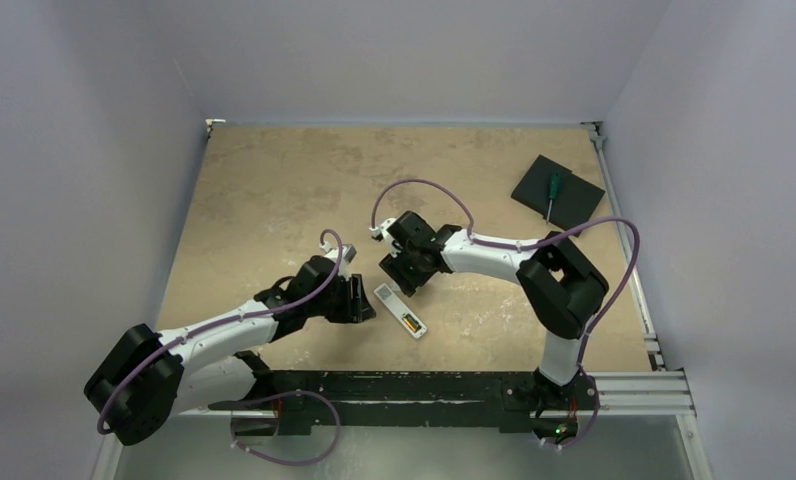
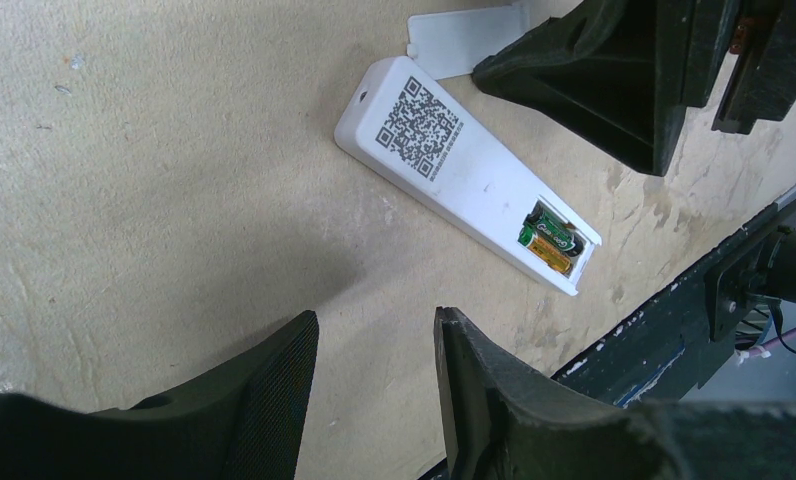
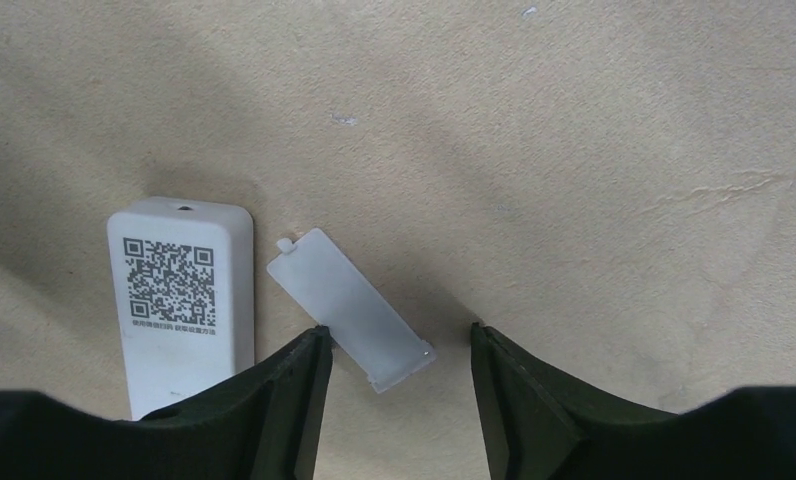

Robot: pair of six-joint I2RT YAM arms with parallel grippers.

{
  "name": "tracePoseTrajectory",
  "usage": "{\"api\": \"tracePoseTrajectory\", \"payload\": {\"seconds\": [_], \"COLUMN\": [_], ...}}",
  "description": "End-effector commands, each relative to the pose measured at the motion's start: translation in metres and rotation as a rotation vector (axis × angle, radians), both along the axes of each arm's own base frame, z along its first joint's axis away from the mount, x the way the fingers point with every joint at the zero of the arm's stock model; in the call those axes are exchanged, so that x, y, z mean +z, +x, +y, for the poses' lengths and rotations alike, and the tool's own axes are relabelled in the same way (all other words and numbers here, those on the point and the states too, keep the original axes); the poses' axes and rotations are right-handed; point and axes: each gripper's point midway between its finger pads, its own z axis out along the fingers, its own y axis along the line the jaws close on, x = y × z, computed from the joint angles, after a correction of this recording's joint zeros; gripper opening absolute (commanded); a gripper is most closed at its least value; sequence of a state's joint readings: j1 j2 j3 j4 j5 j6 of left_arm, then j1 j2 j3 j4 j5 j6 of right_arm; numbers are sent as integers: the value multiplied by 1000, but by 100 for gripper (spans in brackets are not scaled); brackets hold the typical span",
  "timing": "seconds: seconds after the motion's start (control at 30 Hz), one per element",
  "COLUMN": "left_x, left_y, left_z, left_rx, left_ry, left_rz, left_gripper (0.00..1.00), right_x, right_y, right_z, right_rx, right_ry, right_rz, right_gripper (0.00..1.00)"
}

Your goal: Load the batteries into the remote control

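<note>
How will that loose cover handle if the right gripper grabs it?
The cover looks thin and flat on the table, so it will probably slide rather than lift when pinched. It seems light plastic, likely flexing a little. Its small tab looks fragile; the right gripper should squeeze gently.

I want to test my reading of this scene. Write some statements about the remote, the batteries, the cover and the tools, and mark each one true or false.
1. The remote control lies with its back side up. True.
2. Its battery recess is empty. False: the batteries sit inside it.
3. The cover is fitted on the remote control. False: it lies loose on the table beside it.
4. The left gripper is open and holds nothing. True.
5. The screwdriver rests on the black pad. True.
</note>
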State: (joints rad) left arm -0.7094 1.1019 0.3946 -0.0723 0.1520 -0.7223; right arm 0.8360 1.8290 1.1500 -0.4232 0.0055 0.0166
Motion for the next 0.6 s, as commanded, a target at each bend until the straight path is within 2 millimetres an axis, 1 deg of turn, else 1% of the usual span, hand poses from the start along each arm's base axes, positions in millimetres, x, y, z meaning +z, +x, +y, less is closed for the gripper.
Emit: {"api": "tracePoseTrajectory", "payload": {"seconds": [0.0,0.07,0.2,0.47,0.57], "left_x": [13,13,13,14,15], "left_y": [7,7,8,8,8], "left_z": [-10,-10,-10,-11,-11], "left_rx": [-6,-5,-4,-3,-2], "left_ry": [-39,-39,-41,-48,-49], "left_rz": [-30,-30,-31,-31,-33], "left_gripper": [46,46,46,46,46], "right_x": [-9,-10,-9,-12,-13], "right_y": [-7,-8,-11,-21,-23], "right_z": [5,3,-5,-17,-22], "right_rx": [15,7,-18,-50,-70], "right_ry": [-9,-15,-27,-43,-48], "right_rz": [29,32,26,39,40], "right_gripper": [56,52,51,40,38]}}
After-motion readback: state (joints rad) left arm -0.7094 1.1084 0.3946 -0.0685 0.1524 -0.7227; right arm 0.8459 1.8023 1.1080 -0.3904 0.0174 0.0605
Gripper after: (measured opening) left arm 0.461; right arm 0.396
